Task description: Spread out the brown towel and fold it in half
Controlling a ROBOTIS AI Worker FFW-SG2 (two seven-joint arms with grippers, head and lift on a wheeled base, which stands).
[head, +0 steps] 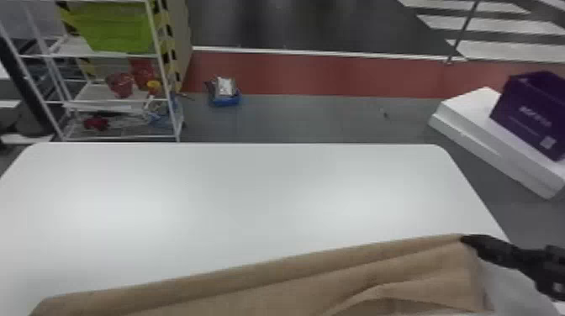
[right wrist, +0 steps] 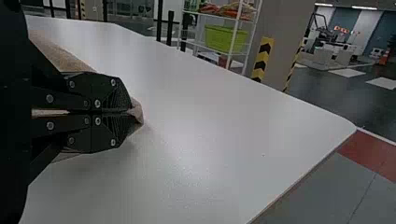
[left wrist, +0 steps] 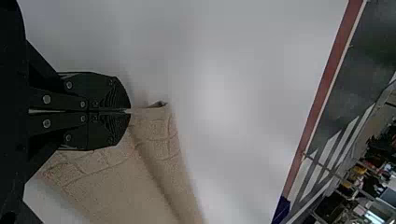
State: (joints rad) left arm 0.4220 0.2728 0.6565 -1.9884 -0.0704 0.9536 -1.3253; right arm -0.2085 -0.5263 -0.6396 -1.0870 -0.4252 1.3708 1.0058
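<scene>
In the head view my right gripper [head: 467,240] is at the lower right, shut on a corner of the brown towel [head: 336,277]. The towel stretches from there to the lower left along the near part of the white table, with long creases across it. My left gripper [left wrist: 130,111] is shut on the edge of the towel [left wrist: 149,182] near a corner in the left wrist view. In the right wrist view the tips of my right gripper [right wrist: 133,112] pinch a small bit of the towel [right wrist: 137,111], and more of the cloth lies behind the gripper.
The white table [head: 235,189] extends beyond the towel to its far edge. Past it stand a wire shelf [head: 126,103] with a green bin [head: 117,31] at the far left, a small blue box [head: 226,98] on the floor, and a purple box [head: 531,113] on a white block at the right.
</scene>
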